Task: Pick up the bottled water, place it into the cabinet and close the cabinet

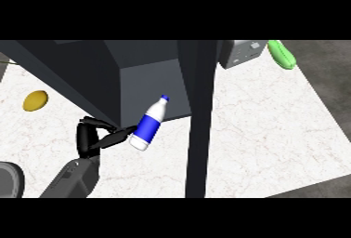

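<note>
The bottled water (149, 123) is white with a blue label and blue cap. It tilts with the cap up and to the right, in front of the dark cabinet's (147, 81) open front. My left hand (93, 137) comes in from the lower left. Its thumb and fingers (118, 135) reach toward the bottle's left side. The cabinet door (201, 135) stands open, seen edge-on as a dark upright band right of the bottle. My right hand does not show.
A yellow rounded item (35, 100) lies on the white counter (274, 139) at the left. A green item (281, 54) and a grey box-like appliance (241, 52) sit at the back right. A grey rounded object (8, 179) is at the lower left edge.
</note>
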`<act>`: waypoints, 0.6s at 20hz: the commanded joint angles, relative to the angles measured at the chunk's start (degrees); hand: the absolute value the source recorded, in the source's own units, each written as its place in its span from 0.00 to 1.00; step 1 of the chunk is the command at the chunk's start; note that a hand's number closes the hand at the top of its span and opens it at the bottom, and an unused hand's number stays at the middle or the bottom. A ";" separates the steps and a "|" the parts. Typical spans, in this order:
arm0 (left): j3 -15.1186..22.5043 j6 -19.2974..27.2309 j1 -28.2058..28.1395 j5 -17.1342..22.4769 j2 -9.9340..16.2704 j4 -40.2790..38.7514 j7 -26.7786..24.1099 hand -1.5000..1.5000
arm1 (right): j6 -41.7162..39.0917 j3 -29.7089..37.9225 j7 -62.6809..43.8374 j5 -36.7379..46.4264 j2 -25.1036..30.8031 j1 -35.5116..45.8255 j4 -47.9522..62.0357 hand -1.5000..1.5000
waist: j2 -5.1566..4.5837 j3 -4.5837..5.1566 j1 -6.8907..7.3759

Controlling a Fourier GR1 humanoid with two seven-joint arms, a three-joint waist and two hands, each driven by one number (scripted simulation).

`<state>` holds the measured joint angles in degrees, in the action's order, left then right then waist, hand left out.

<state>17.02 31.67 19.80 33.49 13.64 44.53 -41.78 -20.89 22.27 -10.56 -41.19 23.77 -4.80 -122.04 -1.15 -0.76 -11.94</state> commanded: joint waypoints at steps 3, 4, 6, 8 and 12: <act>3.26 -1.60 16.97 -2.01 -5.67 0.41 3.53 1.00 | -0.24 -0.11 -0.30 0.54 0.63 0.50 0.21 0.00 | -0.34 0.95 -0.87; 2.04 -1.73 18.15 -1.13 -4.83 0.34 4.32 1.00 | -0.86 0.59 -0.44 -0.15 1.62 0.93 0.96 0.00 | -0.41 0.94 -1.27; 2.14 -2.79 18.47 -0.83 -5.52 -0.34 3.95 1.00 | 0.37 0.96 -0.05 0.79 1.03 1.38 0.97 0.00 | -0.33 1.00 0.21; 1.39 -3.65 18.75 0.13 -6.04 -0.94 3.83 1.00 | -0.75 1.11 0.24 0.97 0.87 -0.14 0.76 0.00 | -0.07 0.96 0.29; 2.13 -4.65 19.02 0.28 -8.34 -1.50 3.08 1.00 | -0.61 1.46 -0.26 1.43 1.61 -0.01 -0.42 0.00 | 0.37 1.00 2.08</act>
<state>16.97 28.90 25.14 34.60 12.50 39.90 -39.90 -21.65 23.21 -10.58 -40.58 24.79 -4.73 -121.64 -1.03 -0.08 -9.22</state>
